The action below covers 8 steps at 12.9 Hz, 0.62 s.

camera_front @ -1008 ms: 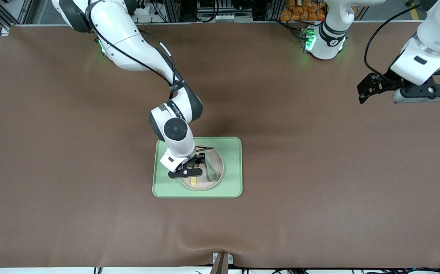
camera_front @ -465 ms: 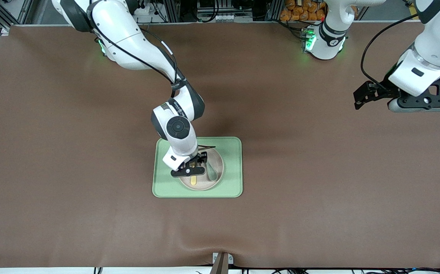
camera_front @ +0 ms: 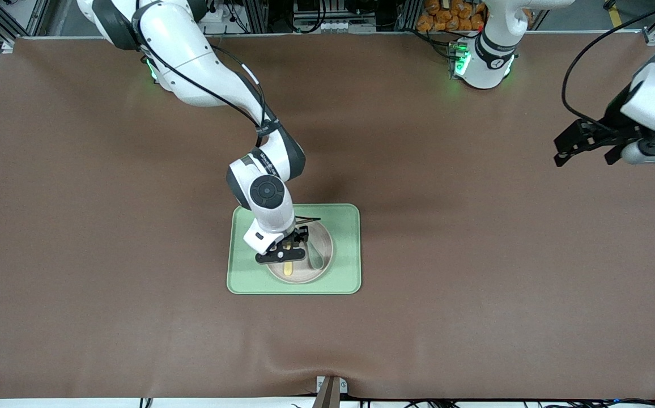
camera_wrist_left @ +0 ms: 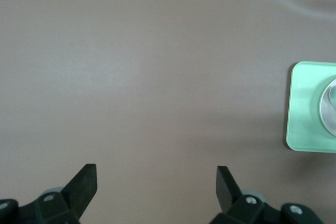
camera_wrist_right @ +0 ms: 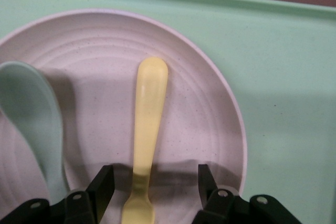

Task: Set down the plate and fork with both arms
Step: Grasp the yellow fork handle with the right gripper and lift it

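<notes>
I see the right gripper (camera_wrist_right: pixel 152 182) spread, unclenched, straddling the pale-yellow fork (camera_wrist_right: pixel 147 129), which lies flat on the round beige-pink plate (camera_wrist_right: pixel 199 98). My left gripper (camera_wrist_left: pixel 156 179) waits released, well apart.

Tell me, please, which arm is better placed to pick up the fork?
The right: its claw is open astride the fork on the plate, while the left claw waits open over bare table.
</notes>
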Tool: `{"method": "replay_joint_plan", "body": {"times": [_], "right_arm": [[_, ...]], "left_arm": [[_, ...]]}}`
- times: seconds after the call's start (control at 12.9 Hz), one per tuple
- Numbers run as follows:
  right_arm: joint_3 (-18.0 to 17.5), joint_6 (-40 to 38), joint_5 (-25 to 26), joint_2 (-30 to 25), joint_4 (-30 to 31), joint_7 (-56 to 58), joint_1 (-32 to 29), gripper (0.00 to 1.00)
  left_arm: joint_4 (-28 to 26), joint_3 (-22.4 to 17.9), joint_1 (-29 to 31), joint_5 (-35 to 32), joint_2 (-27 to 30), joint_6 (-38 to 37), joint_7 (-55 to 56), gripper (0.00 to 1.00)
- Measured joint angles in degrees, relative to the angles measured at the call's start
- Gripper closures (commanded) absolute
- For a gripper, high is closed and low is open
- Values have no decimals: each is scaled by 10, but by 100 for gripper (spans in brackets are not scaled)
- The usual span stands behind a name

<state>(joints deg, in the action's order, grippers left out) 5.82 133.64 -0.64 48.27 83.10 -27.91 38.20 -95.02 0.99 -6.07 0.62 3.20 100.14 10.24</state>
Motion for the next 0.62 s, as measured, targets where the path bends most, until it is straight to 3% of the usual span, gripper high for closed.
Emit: {"method": "replay_joint_plan", "body": {"times": [0.16, 0.23, 0.31, 0.39, 0.47, 0.62], "right_arm": [[0, 1, 0, 2, 0, 0, 0, 28], [0, 1, 0, 2, 0, 0, 0, 33], [0, 1, 0, 2, 0, -1, 0, 53], [0, 1, 0, 2, -1, -2, 0, 82], [-1, 1, 0, 2, -2, -3, 0, 100], [-2, 1, 0, 2, -4, -6, 1, 100]], "left_arm": [[5, -8, 0, 0, 0, 0, -2, 0], [4, -11, 0, 0, 0, 0, -2, 0], [4, -13, 0, 0, 0, 0, -2, 0], [4, -13, 0, 0, 0, 0, -2, 0], [4, -13, 0, 0, -1, 0, -2, 0], [4, -13, 0, 0, -1, 0, -2, 0]]}}
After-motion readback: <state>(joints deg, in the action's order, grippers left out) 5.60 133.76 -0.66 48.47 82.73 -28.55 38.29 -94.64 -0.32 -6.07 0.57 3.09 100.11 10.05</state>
